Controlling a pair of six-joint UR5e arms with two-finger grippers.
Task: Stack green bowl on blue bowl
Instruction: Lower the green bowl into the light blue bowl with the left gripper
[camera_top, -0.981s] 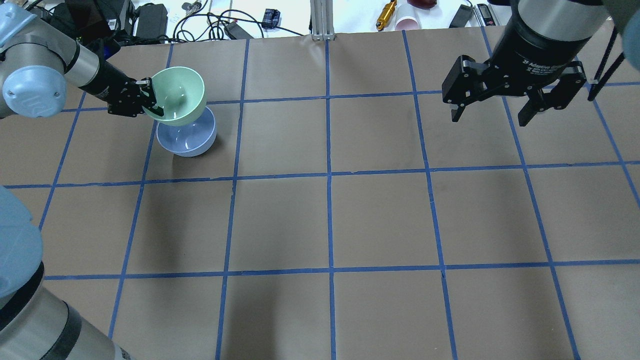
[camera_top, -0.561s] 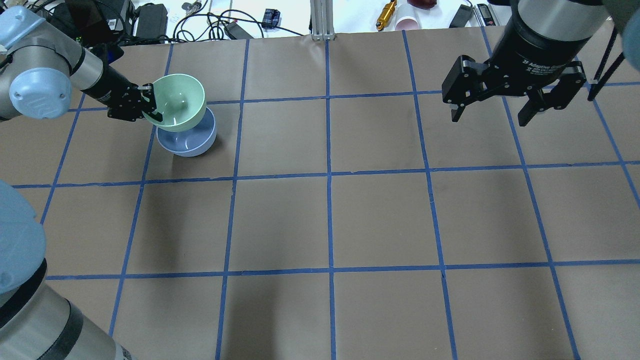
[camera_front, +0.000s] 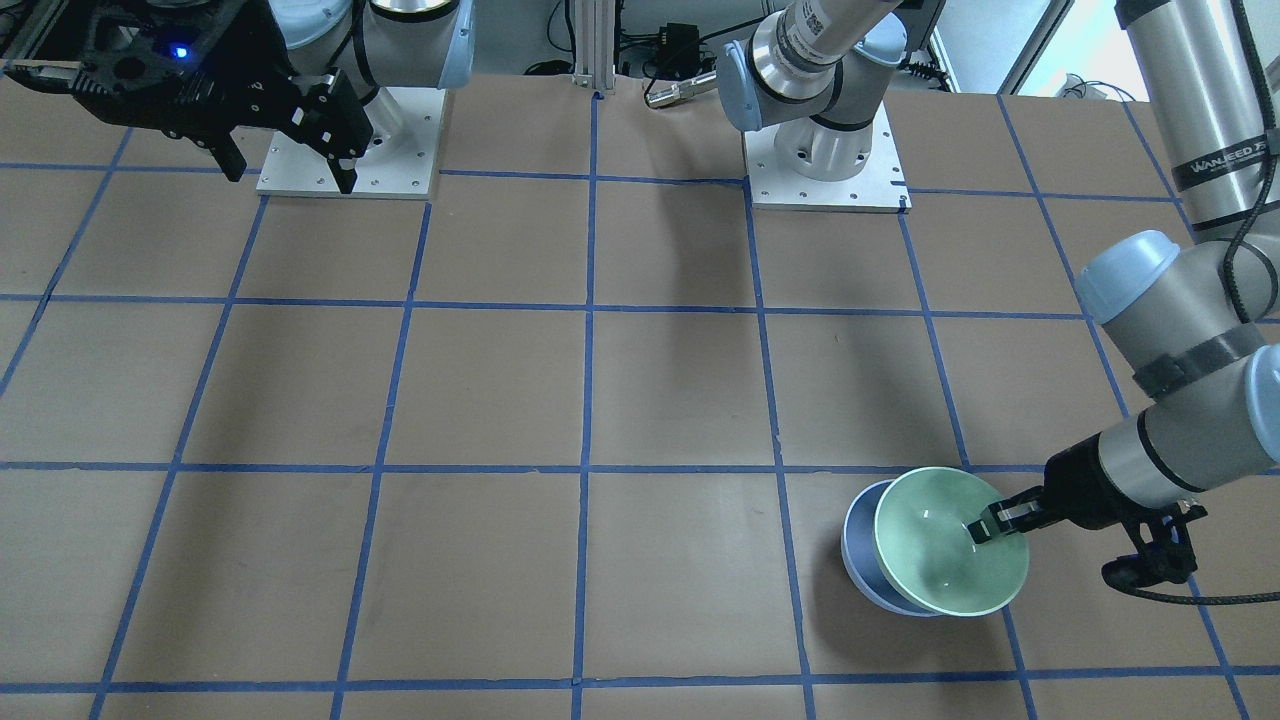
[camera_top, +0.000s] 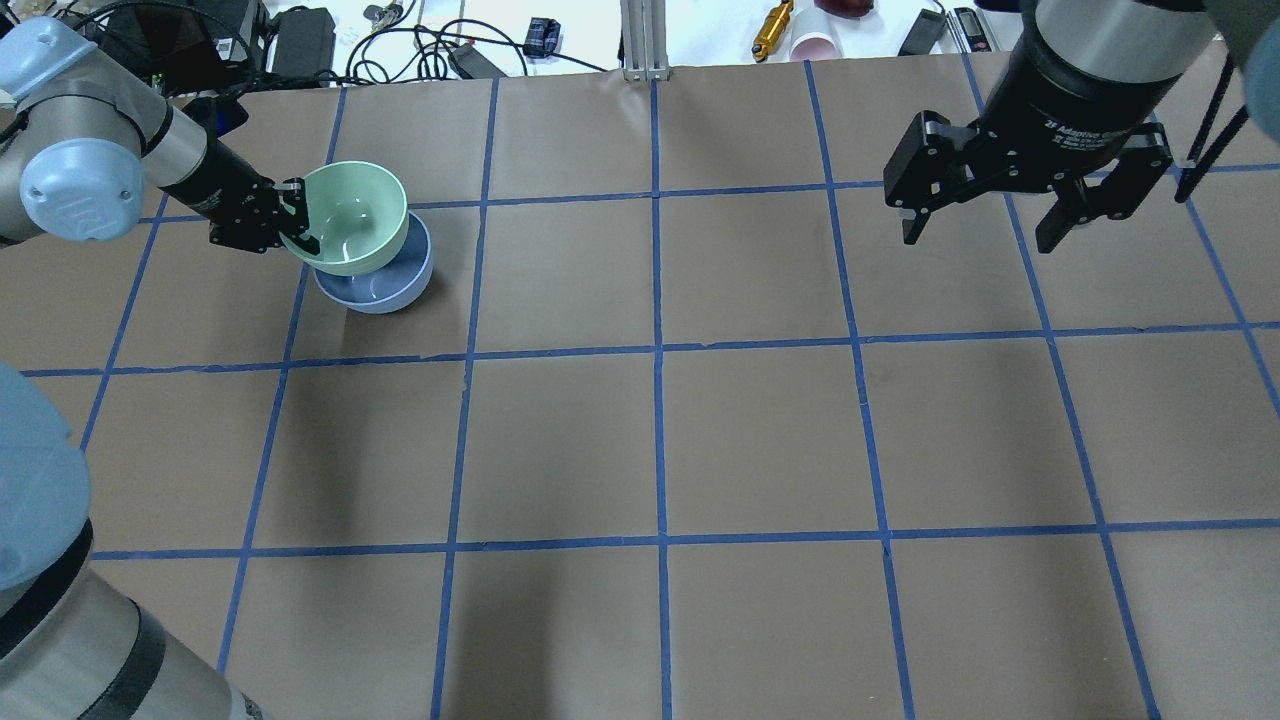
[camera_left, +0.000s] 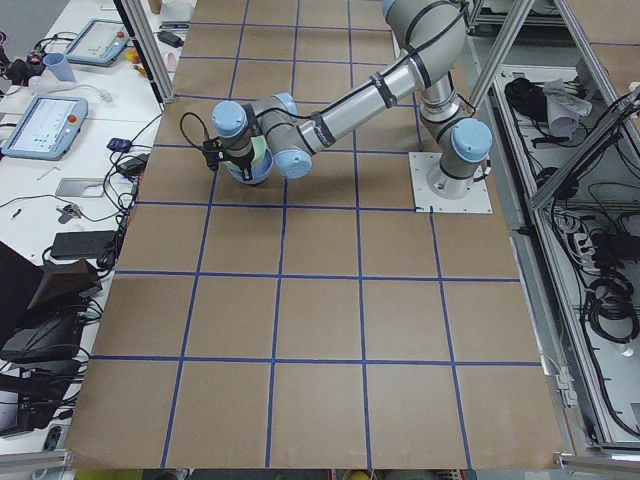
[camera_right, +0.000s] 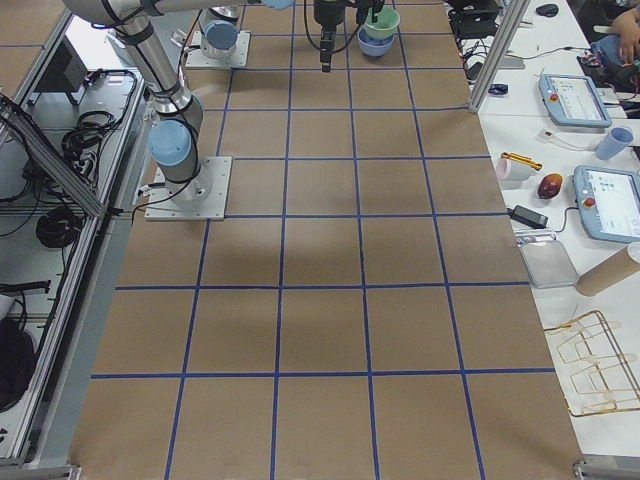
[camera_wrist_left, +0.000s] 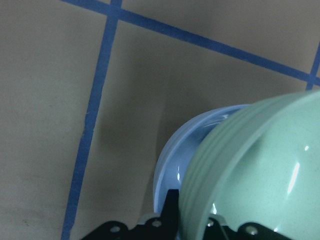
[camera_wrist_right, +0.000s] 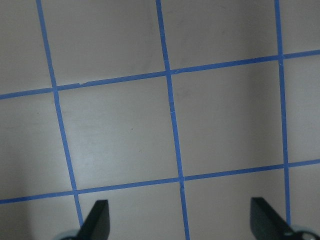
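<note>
Left gripper (camera_top: 298, 215) clamped on the rim of the green bowl (camera_top: 355, 215): pale mint, glossy, plain, thin lighter rim. It's tilted over the periwinkle blue bowl (camera_top: 385, 290) and offset from it; contact unclear. Right gripper (camera_top: 977, 240) hangs with fingers spread, well apart.

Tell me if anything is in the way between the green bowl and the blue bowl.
Nothing visible is. The left claw holds the green bowl by its rim, tilted, partly over the blue bowl. The part of the blue bowl's inside that shows is bare.
</note>
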